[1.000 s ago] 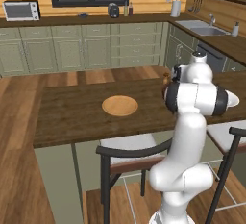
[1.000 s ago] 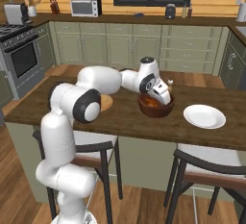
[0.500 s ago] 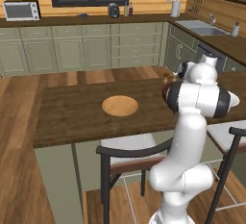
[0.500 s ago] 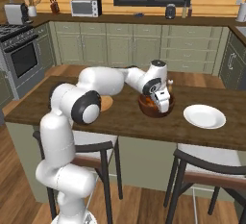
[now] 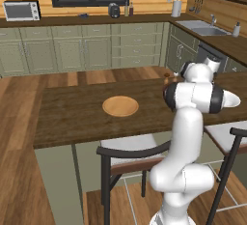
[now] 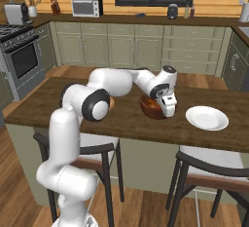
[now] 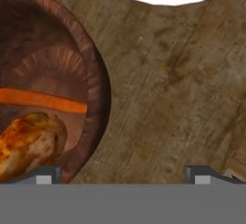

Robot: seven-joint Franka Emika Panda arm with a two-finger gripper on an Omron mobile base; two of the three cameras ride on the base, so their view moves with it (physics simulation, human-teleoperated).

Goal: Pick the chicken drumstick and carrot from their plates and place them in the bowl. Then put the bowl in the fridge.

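Gripper (image 6: 169,108) jaws stand wide apart and hold nothing; in the hand view we see one fingertip (image 7: 47,174) over the bowl's (image 7: 93,74) near rim and the other over bare counter (image 7: 163,98). We judge this straddle is deliberate: the thick wall would go between the fingers, giving a rim grasp for lifting the bowl.

Inside the bowl, the drumstick (image 7: 29,143) lies against the near wall, with the carrot (image 7: 43,100) just beyond it, stretched across the floor. Both food items are therefore loaded, so we take the first half of the task as done and the fridge step as what remains.

Beyond the bowl, a white plate (image 6: 207,118) sits near it on the counter, bare. Farther along, in the left base view, the wooden plate (image 5: 120,106) also lies bare, well apart from the arm.

Fridge location: we cannot tell from these views.
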